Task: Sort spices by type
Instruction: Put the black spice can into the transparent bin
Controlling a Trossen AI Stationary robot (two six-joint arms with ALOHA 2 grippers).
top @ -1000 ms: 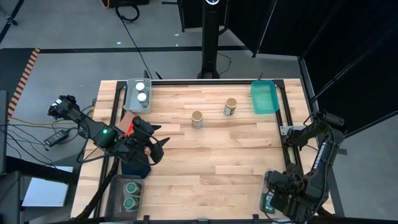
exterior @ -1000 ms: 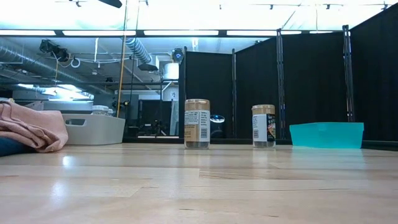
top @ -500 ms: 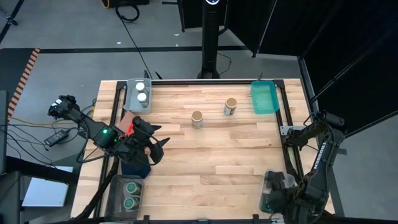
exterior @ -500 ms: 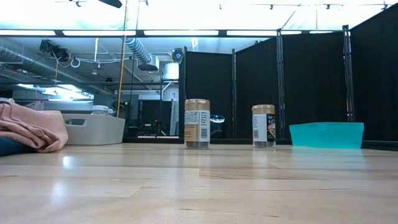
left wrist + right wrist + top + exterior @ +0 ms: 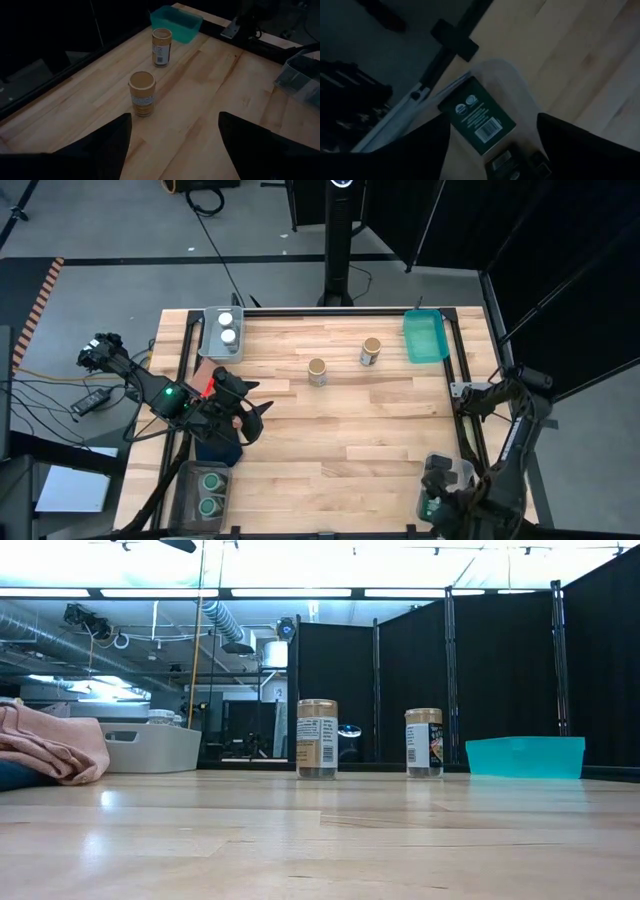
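Left pincer [image 5: 255,417] hovers spread near two tan-lidded jars [image 5: 318,372]; right pincer [image 5: 492,145], apparently spread, hangs over a tin [image 5: 477,120].

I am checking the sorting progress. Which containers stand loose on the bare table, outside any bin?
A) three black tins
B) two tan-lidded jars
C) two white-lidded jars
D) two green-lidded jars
B: the two tan-lidded jars stand on the bare wooden table, mid-table.
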